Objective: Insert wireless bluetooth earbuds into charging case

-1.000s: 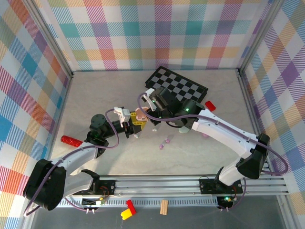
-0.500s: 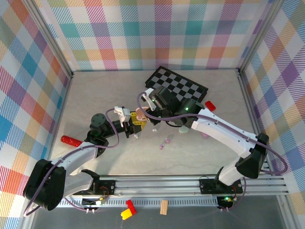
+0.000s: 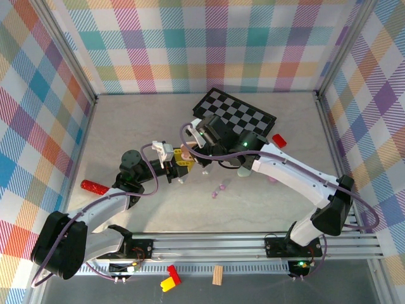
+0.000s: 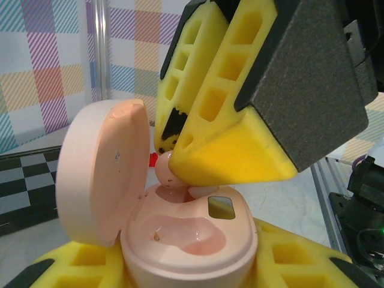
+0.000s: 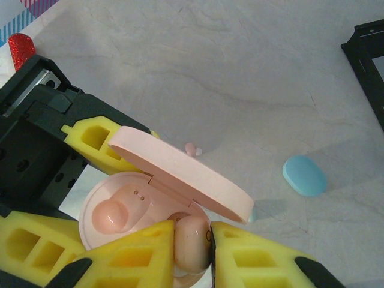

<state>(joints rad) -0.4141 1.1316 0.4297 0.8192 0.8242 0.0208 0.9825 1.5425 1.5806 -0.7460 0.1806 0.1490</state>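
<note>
Fingers of right arm [image 5: 258, 258] hold pink earbud [image 5: 191, 240] at open case [image 5: 114, 213].

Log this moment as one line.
left gripper: shut on pink case, lid open | right gripper: shut on pink earbud, at case slot

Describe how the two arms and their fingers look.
Both arms match: the left arm and right arm have white shells, black joints and a looping purple cable. The fingers are yellow wedges with rectangular cut-outs, black-backed. A green light glows on the right arm.
</note>
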